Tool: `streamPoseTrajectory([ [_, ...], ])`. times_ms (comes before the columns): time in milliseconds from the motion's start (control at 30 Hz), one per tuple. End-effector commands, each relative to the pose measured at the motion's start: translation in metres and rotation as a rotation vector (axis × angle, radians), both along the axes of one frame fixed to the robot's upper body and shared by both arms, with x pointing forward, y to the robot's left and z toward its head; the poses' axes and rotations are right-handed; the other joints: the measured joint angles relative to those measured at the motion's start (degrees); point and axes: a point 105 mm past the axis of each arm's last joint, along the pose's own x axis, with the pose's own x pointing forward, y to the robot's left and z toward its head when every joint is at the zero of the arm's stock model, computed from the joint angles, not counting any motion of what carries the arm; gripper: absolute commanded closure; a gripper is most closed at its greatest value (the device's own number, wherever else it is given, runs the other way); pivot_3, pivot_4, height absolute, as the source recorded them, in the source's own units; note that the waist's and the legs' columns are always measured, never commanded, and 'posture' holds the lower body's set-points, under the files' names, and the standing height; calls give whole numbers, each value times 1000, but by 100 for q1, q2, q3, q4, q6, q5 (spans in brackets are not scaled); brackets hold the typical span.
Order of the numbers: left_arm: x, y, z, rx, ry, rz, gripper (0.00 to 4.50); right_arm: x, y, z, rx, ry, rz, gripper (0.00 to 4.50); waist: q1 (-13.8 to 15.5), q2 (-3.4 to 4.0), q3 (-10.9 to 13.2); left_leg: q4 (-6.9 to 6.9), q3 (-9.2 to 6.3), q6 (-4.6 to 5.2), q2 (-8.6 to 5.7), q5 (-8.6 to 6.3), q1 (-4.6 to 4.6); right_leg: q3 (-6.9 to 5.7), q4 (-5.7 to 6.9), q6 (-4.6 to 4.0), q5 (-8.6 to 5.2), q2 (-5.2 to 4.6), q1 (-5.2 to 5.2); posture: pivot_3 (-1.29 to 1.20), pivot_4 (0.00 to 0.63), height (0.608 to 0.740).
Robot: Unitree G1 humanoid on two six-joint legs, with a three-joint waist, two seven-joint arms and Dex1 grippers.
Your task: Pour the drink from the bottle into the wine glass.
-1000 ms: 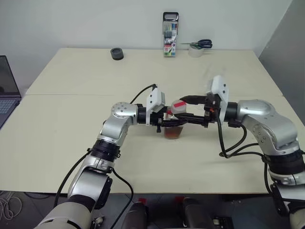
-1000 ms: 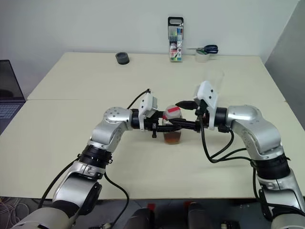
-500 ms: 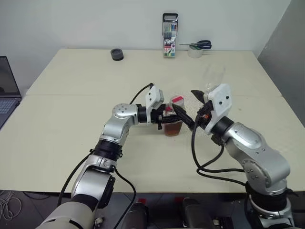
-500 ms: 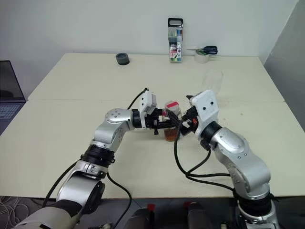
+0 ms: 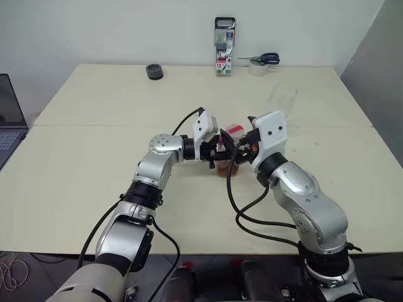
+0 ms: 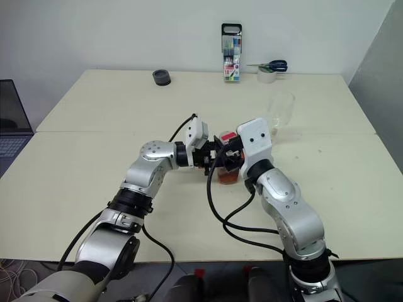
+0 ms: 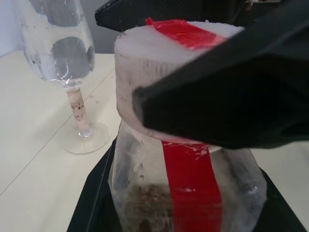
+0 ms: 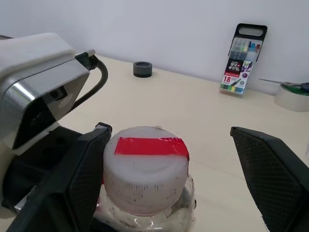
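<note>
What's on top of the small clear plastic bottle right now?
A white cap with a red strip across it is still on the small clear plastic bottle. The open right tool straddles the cap. The mouth under the cap is covered, so it cannot be seen.

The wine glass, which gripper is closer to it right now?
Right. The right gripper stands open around the bottle's cap, on the side toward the wine glass. The left gripper is shut on the bottle from the side away from the glass.

Cream table [image 5: 94,163] against plain white wall [image 5: 126,31]
</note>
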Motion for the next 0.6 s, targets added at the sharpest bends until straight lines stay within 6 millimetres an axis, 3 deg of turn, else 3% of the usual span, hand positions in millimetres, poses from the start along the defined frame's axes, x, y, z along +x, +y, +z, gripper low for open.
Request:
streamPoseTrajectory([
  [33, -3, -4, 17, -14, -73, -25, 2790, -4, 1, 10, 29, -52, -6, 816, 0, 0, 0, 0, 0, 1, 0, -1, 0, 0, 0, 0, 0, 0, 0, 0, 150, 740],
  [200, -3, -4, 16, -14, -72, -24, 2790, -5, 4, 7, 34, -37, 11, 2581, 0, 0, 0, 1, -1, 1, 0, 0, 0, 0, 1, 0, 0, 0, 0, 0, 150, 740],
  [433, -4, -5, 16, -14, -73, -31, 2793, -8, 10, -1, 0, 3, 117, 2630, -1, 0, 0, 0, 0, 1, 0, -1, 0, 0, 1, 0, 0, 0, 0, 0, 150, 740],
  [533, -7, -4, 19, -10, -75, -64, 2794, -14, 14, -7, -170, -6, 466, 2630, 2, 0, 0, 2, 1, 17, -4, -9, 0, 0, -4, 0, 0, -1, 3, 0, 150, 740],
  [600, -7, -2, 21, -8, -77, -77, 2797, -17, 5, -10, -250, 45, 666, 2630, 3, 1, 1, 6, 3, 20, -5, -11, 2, -1, -7, 1, 1, -1, 8, 0, 150, 740],
])
